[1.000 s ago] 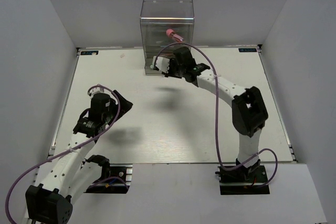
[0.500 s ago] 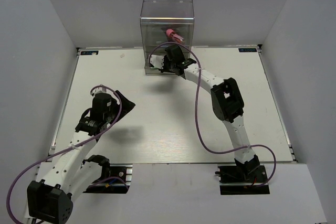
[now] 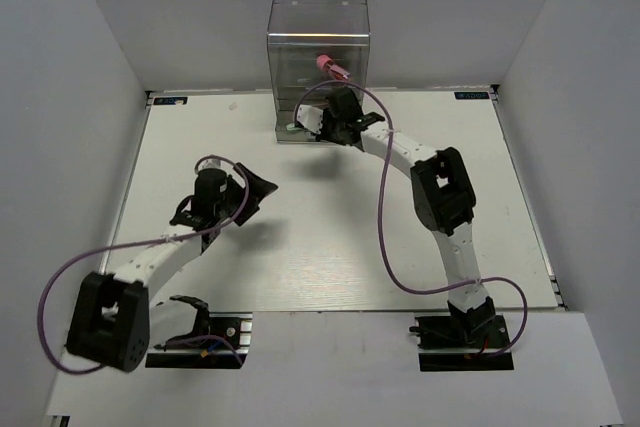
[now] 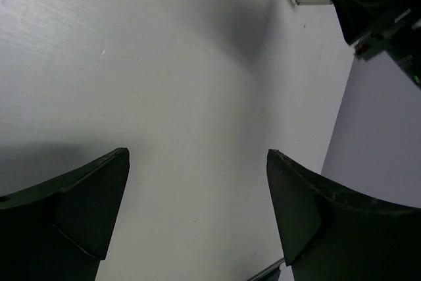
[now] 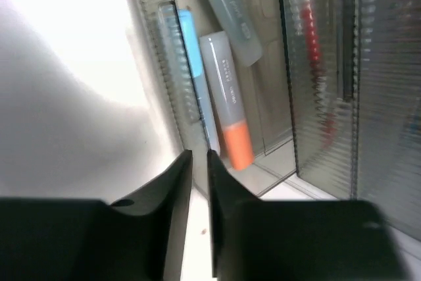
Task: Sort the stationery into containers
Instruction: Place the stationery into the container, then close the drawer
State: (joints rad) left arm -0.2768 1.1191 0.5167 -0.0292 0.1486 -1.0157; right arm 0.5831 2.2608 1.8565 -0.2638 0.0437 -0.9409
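At the desk's far edge the right gripper (image 5: 198, 156) noses the clear drawer box (image 3: 318, 27), jaws nearly together, grip impossible to tell, likely working a drawer holding the orange-and-grey marker (image 5: 227, 97); the left gripper (image 4: 197, 157) moves over mid-desk, jaws apart

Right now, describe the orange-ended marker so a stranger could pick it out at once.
Find the tall clear drawer box at the table's far edge. Inside lies the orange-ended marker beside a light blue marker: only it has a grey body and orange end.
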